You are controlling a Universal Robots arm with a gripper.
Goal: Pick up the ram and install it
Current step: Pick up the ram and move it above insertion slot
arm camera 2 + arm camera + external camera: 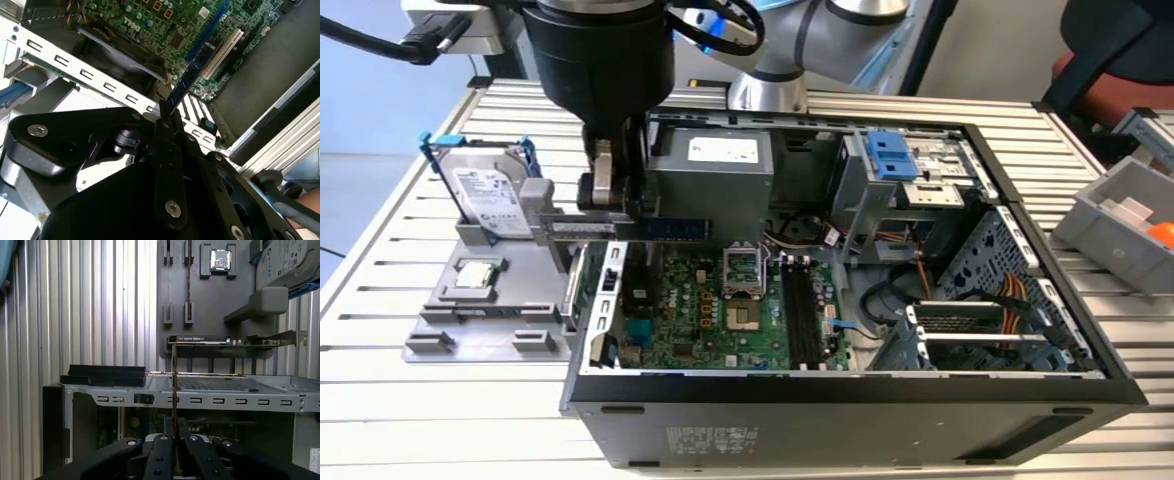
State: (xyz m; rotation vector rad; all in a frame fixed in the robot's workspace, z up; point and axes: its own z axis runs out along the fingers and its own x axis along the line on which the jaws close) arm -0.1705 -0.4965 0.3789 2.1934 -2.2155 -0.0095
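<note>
Above the exterior view's left side of the open computer case [854, 385], the gripper [616, 212] is clenched on the ram [675, 227], which juts out level from the fingers over the motherboard [700, 305] — clear of the board and well apart from the long memory slots [801, 310]. Both wrist views show the stick edge-on, pinched near its middle across its flat faces. It looks light and stiff but thin — a fragile board, I judge, best taken by its faces and kept off the contact strip. Held near the middle, it could twist or slip when pressed.
</note>
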